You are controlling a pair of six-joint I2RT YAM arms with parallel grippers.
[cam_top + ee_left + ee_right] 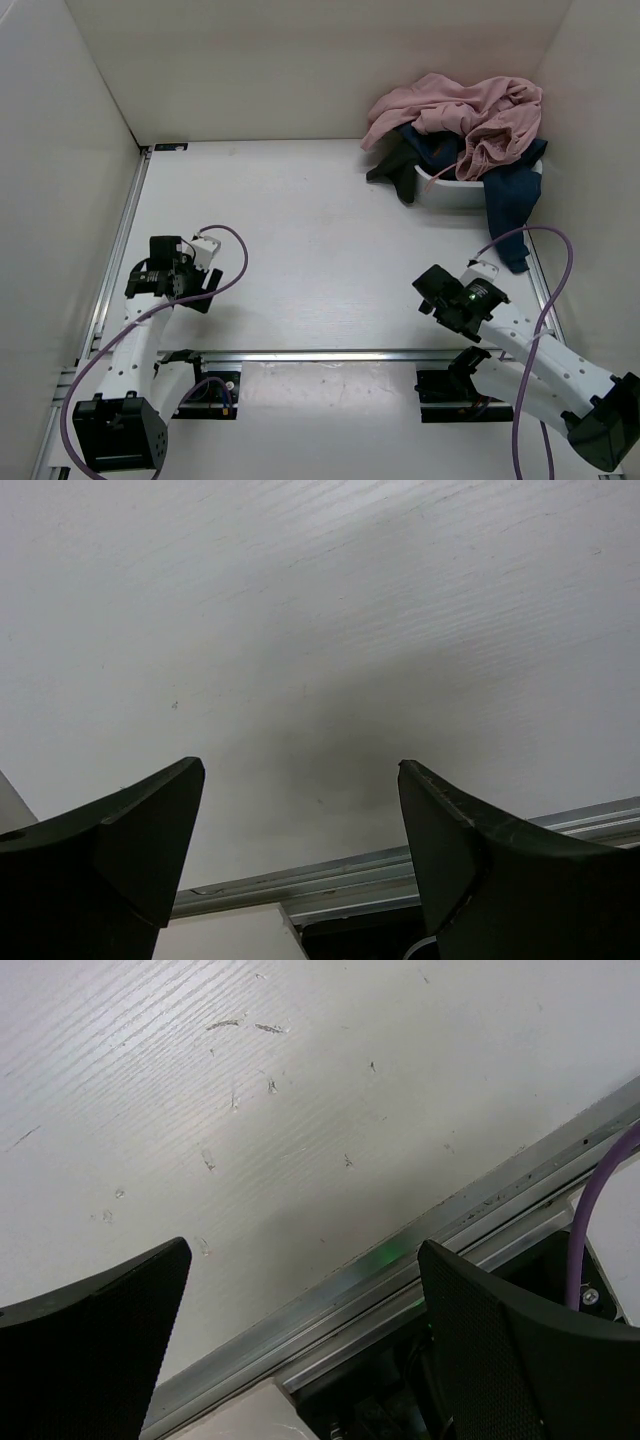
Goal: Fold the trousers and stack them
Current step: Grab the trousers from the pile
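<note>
Top external view: pink trousers heaped in the far right corner, both arms low at the near edge.
White walls (300, 60) box in the white worktop (320, 250). The trousers (470, 115) lie crumpled over dark blue clothes (510, 200) and a white tub (450, 192), their legs and waist hard to sort out. Only the wrist views show the left pincer (300, 767) and right pincer (302, 1248) gaping wide, holding nothing, beside the metal rail (400, 1260). Scuff marks show in the right wrist view alone.
</note>
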